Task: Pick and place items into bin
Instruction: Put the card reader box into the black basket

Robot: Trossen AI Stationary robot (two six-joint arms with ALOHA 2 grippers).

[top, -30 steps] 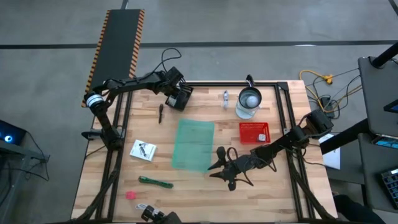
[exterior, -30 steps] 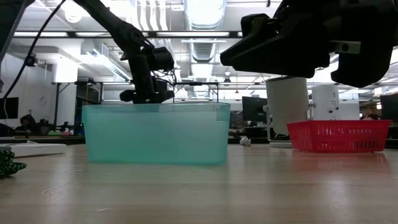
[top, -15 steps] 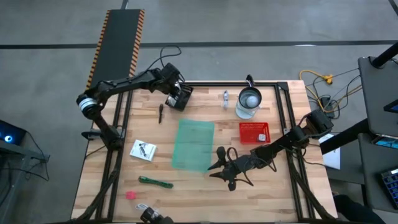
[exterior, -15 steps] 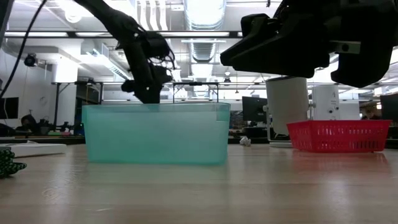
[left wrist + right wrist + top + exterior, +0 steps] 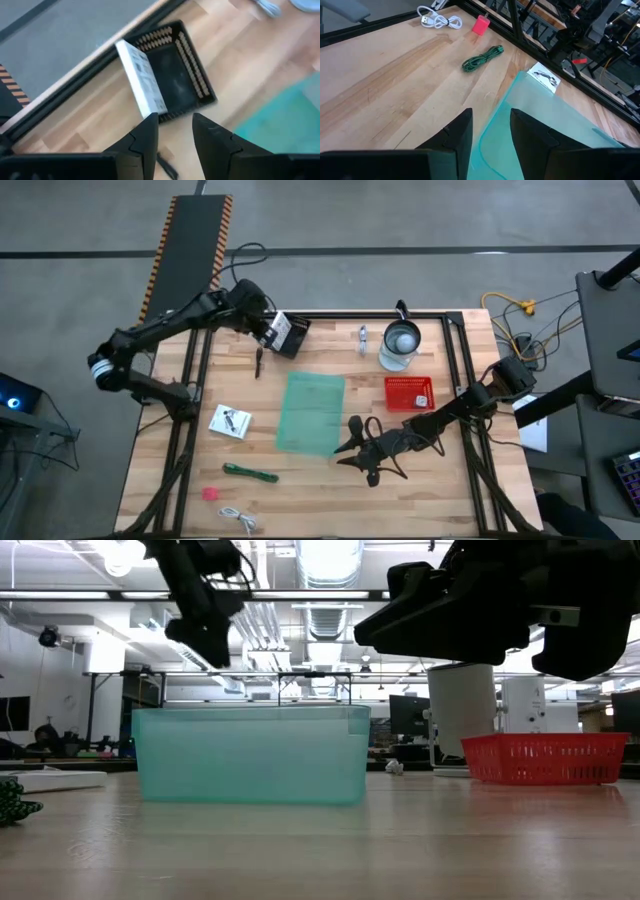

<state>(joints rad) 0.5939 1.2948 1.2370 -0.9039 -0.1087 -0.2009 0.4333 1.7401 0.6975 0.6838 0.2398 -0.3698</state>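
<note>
My left gripper [image 5: 266,330] is open and raised over the table's far-left part, beside a small black bin [image 5: 176,75]. A flat white packet [image 5: 141,82] stands on edge in that bin, leaning on its wall. A black pen [image 5: 258,362] lies just near of it. My right gripper [image 5: 490,125] is open and hovers at the near right corner of the teal bin [image 5: 312,412], touching nothing. A second white packet [image 5: 230,421], the green coiled cord, the pink bit [image 5: 481,25] and the white coiled cable [image 5: 440,21] lie on the near-left wood. The silver piece [image 5: 362,337] lies at the far edge.
A pale grey open-topped jug [image 5: 400,345] with a black handle stands far right of centre, with a red basket [image 5: 410,393] just near of it. Black frame rails run along the table's edges. Bare wood lies between the teal bin and the near edge.
My left gripper has risen from just above the black bin and drawn back toward the table's far-left corner, its arm swinging outward to the left. The white packet now shows uncovered in the black bin. My right arm has kept still.
</note>
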